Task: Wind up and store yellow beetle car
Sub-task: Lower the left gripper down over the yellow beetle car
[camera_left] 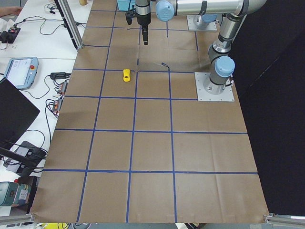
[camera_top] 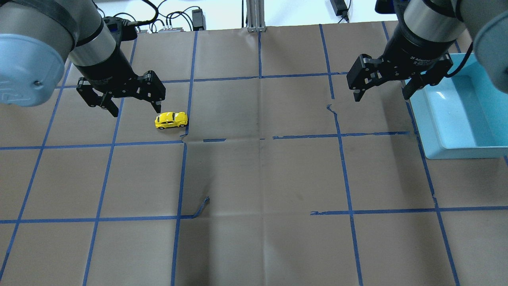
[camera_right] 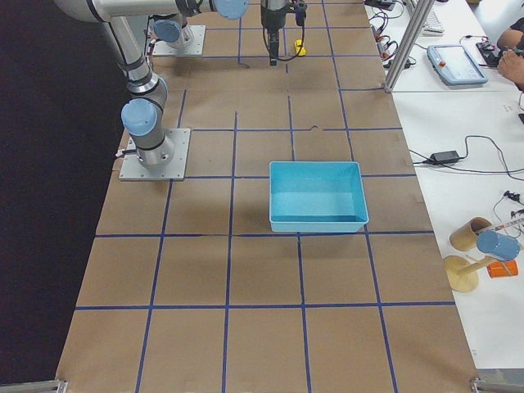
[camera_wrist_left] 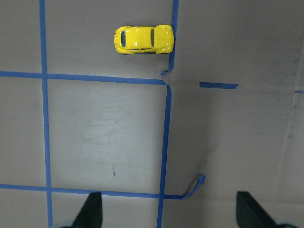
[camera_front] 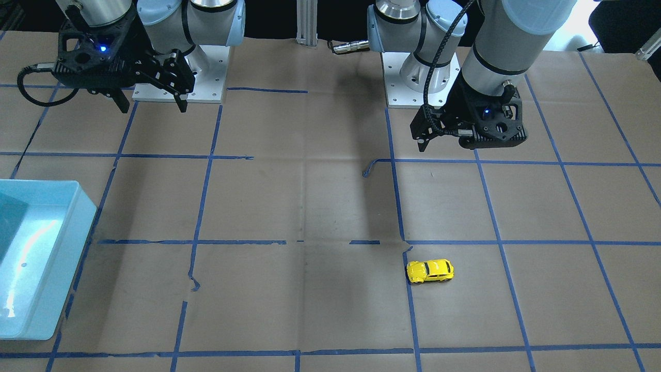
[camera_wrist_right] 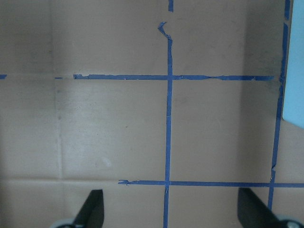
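Overhead exterior | brown paper-covered table (camera_top: 262, 178), blue tape (camera_top: 260, 76) grid | yellow beetle car (camera_top: 171, 120) left of centre, on its wheels beside a tape line | left gripper (camera_top: 137, 110) just above-left, right gripper (camera_top: 381, 97) upper right, both spread wide, empty | blue bin (camera_top: 434, 135) at right edge

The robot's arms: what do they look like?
The left arm and right arm are silvery tubes with pale-blue joint caps. The left gripper and right gripper are black, two-fingered, with white lettering on their collars and black cables.
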`<state>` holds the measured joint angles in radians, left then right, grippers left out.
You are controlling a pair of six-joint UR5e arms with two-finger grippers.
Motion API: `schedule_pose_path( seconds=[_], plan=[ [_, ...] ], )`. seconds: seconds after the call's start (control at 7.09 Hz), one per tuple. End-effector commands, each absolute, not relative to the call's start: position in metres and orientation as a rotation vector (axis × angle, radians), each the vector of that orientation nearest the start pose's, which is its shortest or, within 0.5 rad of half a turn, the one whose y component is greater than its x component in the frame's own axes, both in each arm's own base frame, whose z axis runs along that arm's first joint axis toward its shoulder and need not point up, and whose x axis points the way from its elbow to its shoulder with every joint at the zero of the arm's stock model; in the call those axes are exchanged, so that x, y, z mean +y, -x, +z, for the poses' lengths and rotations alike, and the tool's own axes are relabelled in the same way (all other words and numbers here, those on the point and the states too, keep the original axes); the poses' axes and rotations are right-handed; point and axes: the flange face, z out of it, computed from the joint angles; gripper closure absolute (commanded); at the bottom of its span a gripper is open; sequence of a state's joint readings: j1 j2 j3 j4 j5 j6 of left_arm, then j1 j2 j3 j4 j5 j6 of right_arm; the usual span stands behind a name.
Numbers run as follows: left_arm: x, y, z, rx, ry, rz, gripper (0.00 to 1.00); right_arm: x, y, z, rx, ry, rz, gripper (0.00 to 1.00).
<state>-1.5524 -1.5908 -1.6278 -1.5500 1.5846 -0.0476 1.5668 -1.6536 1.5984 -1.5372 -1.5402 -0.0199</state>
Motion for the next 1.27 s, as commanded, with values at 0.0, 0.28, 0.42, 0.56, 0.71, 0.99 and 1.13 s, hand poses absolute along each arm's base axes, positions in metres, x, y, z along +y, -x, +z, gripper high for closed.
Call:
schedule_pose_path(
  seconds=[0.0,0.28,0.42,0.56,0.71,0.99,1.13],
  plan=[
    [-0.496,0.123,0.451,3.122,0.119,0.088,0.01,-0.459,-0.135,0.510,3.111,0.027,-0.032,0.00],
    [-0.500,0.122,0.449,3.110,0.109,0.085,0.01,-0.459,-0.133,0.510,3.112,0.020,-0.032,0.00],
    [-0.508,0.122,0.448,3.115,0.095,0.078,0.01,-0.459,-0.133,0.510,3.113,0.020,-0.032,0.00],
    [-0.514,0.122,0.440,3.113,0.028,0.096,0.01,-0.459,-0.134,0.510,3.112,0.024,-0.032,0.00],
    [-0.527,0.122,0.432,3.117,-0.071,0.028,0.01,-0.459,-0.134,0.510,3.112,0.024,-0.032,0.00],
    [-0.545,0.122,0.414,3.057,-0.594,-0.069,0.01,-0.459,-0.134,0.510,3.112,0.024,-0.032,0.00],
    [-0.544,0.123,0.415,3.029,-0.730,-0.066,0.01,-0.459,-0.135,0.510,3.111,0.027,-0.032,0.00]
  ],
)
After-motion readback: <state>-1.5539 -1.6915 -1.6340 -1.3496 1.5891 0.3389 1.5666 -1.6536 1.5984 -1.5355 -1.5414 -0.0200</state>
